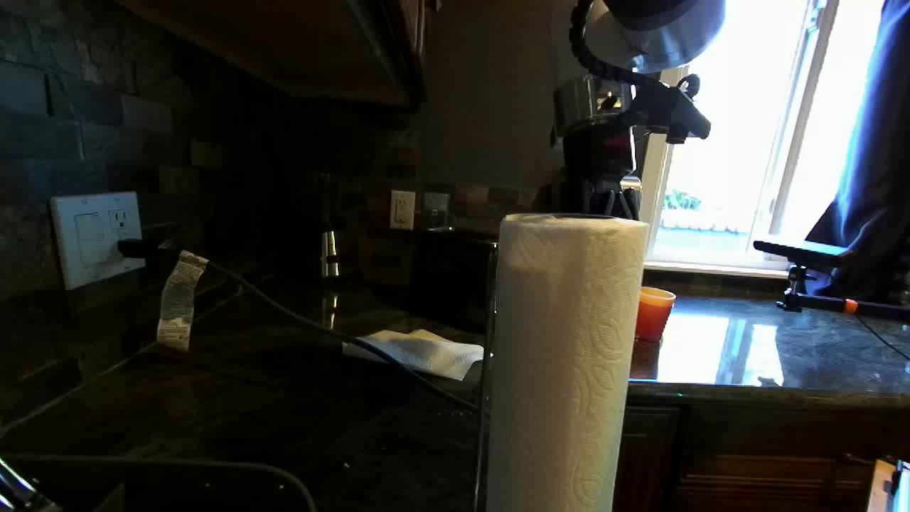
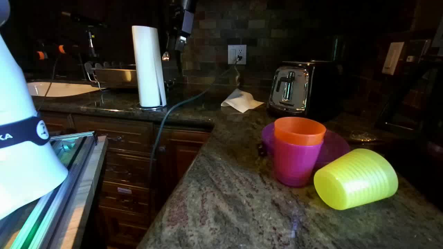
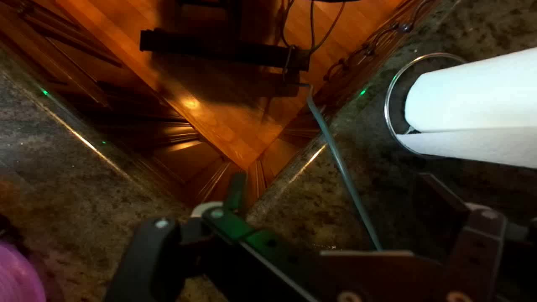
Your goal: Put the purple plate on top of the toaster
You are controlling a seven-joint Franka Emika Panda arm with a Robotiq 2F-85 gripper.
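The end effector [image 3: 340, 191], jaws apart, hangs higher than the purple plate [image 2: 334, 145], well away.

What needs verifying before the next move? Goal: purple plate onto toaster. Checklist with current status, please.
1. Gripper open: ok, jaws spread, nothing held.
2. Gripper above purple plate: not ok; the wrist view shows counter and cable between the jaws instead.
3. Easy access to purple plate: not ok; the orange-and-magenta cup stack hides part of it in an exterior view, and a yellow-green cup lies on its side nearby.
4. Gripper clear of paper towel roll: ok, a gap shows in an exterior view.
5. Toaster upright: ok.
6. Toaster top free: ok, nothing on it.
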